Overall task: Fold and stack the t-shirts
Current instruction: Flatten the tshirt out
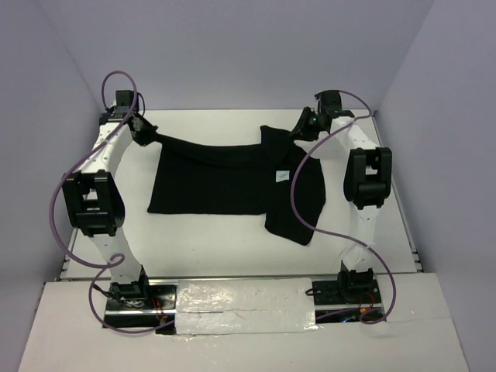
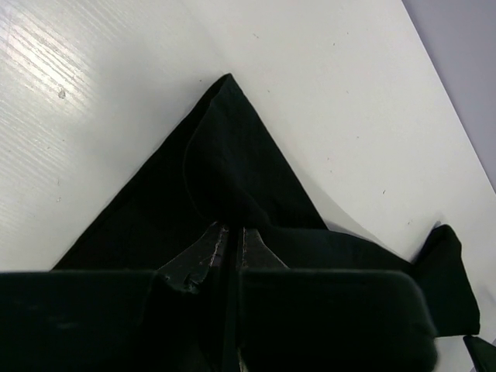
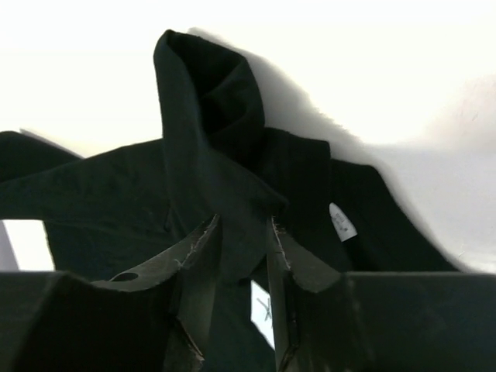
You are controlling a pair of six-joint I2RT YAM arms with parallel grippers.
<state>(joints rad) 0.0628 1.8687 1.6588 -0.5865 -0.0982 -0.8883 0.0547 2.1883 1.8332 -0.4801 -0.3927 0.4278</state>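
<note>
The black t-shirt (image 1: pixel 217 182) lies spread over the far half of the table (image 1: pixel 201 248), with its right side flopped over so the white tag (image 1: pixel 280 177) shows. The far edge is lifted at both ends, I'd guess to pull it straight for a fold. The left gripper (image 1: pixel 145 133) has its jaws nearly together, pinched on its corner. The right gripper (image 1: pixel 304 124) has its jaws partway apart, with a ridge of cloth running loosely between them, so it's touching more than gripping.
</note>
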